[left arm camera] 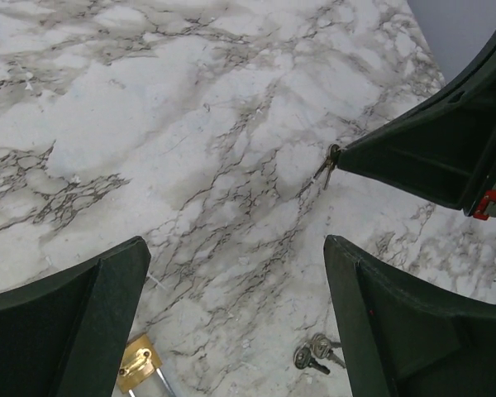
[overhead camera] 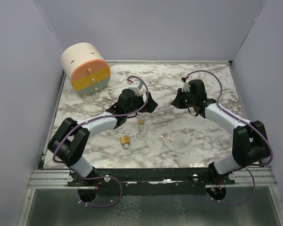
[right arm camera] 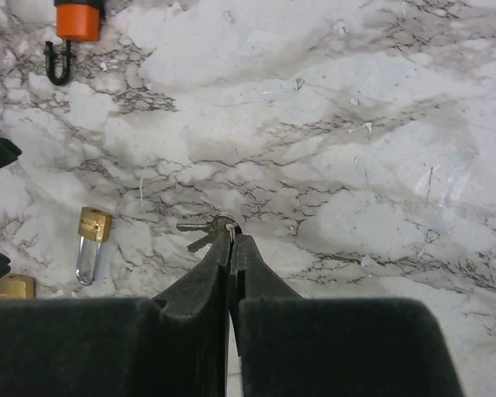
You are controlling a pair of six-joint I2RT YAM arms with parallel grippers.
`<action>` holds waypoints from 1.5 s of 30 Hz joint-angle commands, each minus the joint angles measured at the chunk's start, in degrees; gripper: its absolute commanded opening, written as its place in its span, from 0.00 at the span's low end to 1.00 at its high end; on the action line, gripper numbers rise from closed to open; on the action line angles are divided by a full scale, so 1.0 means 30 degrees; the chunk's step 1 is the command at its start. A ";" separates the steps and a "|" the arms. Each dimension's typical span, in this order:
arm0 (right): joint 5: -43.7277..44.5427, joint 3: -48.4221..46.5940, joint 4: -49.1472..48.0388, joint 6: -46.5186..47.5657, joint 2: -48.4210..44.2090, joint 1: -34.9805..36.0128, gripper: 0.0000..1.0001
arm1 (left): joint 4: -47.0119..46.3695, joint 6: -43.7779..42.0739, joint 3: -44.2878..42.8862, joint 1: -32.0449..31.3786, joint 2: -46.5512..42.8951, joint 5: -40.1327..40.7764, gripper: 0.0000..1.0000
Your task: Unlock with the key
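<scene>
While the right pincer [right arm camera: 230, 240] is pressed together on the ring of a small key bunch [right arm camera: 205, 229], the keys stick out to the left of its tip, over the marble surface [right arm camera: 355, 124]; whether they touch it cannot be told. From above, this pincer [overhead camera: 175, 103] sits around the middle of the surface, pointing left toward the left pincer [overhead camera: 152, 103], and the two tips are near each other but apart.

The left pincer [left arm camera: 236, 244] is spread wide and pinches nothing; its two dark fingers [left arm camera: 83, 314] frame marble with a padlock and loose keys on it, and the right pincer [left arm camera: 341, 155] shows beyond them at the upper right with the key bunch [left arm camera: 329, 164] at its tip.

Two brass padlocks lie on the surface nearer than both pincers; the far padlock [overhead camera: 141, 123] lies just near of the left pincer with its shackle pointing toward the near edge; the near padlock [overhead camera: 126, 140] lies a little further left and nearer. In the right wrist view the far padlock [right arm camera: 92, 234] lies left of the held keys, well apart from them, and the near padlock [right arm camera: 15, 287] is partly hidden by the pincer at the lower left.

A second set, the loose keys [overhead camera: 167, 137], lies flat on the surface to the right of the padlocks; a cream drum [overhead camera: 85, 66] with an orange, yellow and grey face rests at the far left corner.
</scene>
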State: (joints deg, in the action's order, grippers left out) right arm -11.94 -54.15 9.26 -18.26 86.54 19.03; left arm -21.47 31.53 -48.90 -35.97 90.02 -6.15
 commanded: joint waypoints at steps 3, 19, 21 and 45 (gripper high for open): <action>-0.1845 -0.0209 -0.1747 0.0432 -0.1012 -0.0014 0.01 | -0.2691 0.1698 -0.1408 0.0034 0.1787 -0.2794 0.82; -0.3646 -0.0580 -0.2060 0.0314 -0.0951 -0.0014 0.01 | -0.7524 0.3877 -0.1379 0.0154 0.3929 -0.4704 0.64; -0.3690 -0.0611 -0.2088 0.0316 -0.0907 -0.0018 0.01 | -0.7806 0.4066 -0.1436 0.0153 0.4118 -0.4943 0.58; -0.4080 -0.0788 -0.2155 0.0299 -0.0885 0.0030 0.01 | -0.9385 0.5387 -0.2006 0.0127 0.5304 -0.6314 0.33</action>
State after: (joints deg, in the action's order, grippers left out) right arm -22.61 -54.89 4.62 -17.52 84.18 19.03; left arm -46.78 46.94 -53.06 -35.68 104.84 -23.14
